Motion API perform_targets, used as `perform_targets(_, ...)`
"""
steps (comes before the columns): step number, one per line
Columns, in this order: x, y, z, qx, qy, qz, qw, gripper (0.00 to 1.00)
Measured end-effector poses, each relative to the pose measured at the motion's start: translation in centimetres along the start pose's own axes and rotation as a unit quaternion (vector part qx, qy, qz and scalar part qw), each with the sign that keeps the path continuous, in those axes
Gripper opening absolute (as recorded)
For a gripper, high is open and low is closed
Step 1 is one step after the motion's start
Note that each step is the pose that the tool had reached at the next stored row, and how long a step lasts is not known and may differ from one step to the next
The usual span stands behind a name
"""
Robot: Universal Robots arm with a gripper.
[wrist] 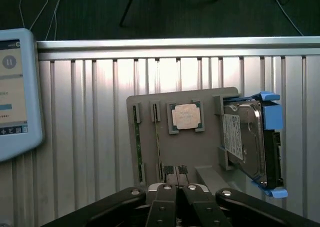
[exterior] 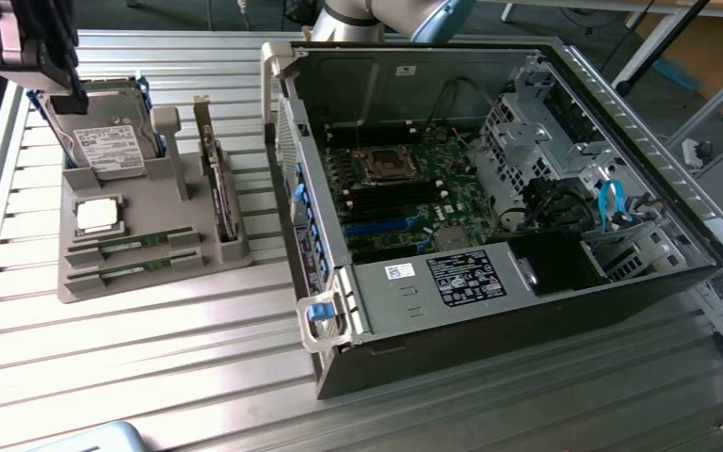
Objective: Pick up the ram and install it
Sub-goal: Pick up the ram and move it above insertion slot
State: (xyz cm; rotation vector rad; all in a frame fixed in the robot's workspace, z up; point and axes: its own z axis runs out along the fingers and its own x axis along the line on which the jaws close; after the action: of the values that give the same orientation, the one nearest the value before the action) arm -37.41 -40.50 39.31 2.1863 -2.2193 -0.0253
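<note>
Exterior view, from its left: the gripper (exterior: 71,99) hangs above the far end of the gray holder (exterior: 148,282), over the hard drive (exterior: 110,141). Its fingers are pressed together and hold nothing. The ram (exterior: 129,247) stands on its long edge in a slot at the holder's near end, with a second stick (exterior: 127,270) parallel just beside it. That posture probably keeps the top edge free for a pinch. The processor (exterior: 98,215) lies flat between the sticks and the drive. The expansion card (exterior: 217,179) stands upright along the holder's side nearest the computer case (exterior: 336,122). The case, to the exterior view's right of the holder, lies on its side with the panel off. This leaves the motherboard (exterior: 425,179) facing up, presumably for insertion from above.

The wrist view adds a tablet (wrist: 15,87) resting beside the holder on the slatted table (exterior: 148,367). It also looks along the closed fingertips (wrist: 165,197), confirming they meet and are clear of the ram. The exterior view supplies the case and the gripper's height over the holder.
</note>
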Motion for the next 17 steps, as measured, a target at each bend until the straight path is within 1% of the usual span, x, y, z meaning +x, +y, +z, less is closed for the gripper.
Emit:
perform_targets(2,0.0,0.02,0.0,0.0061,0.0,-0.001,1.0,0.11)
perform_targets(4,0.0,0.02,-0.01,0.0109,0.0,-0.002,0.9999,0.11)
perform_targets(6,0.0,0.02,-0.01,0.0147,-0.0001,-0.002,0.9999,0.11)
perform_targets(7,0.0,0.03,0.0,0.0154,-0.0002,-0.002,0.9999,0.11)
perform_targets(8,0.0,0.03,0.0,0.0155,-0.0002,-0.002,0.9999,0.11)
perform_targets(13,0.0,0.03,0.0,0.0155,-0.0001,-0.003,0.9999,0.11)
perform_targets(17,0.0,0.03,0.0,0.0156,-0.0001,-0.008,0.9998,0.11)
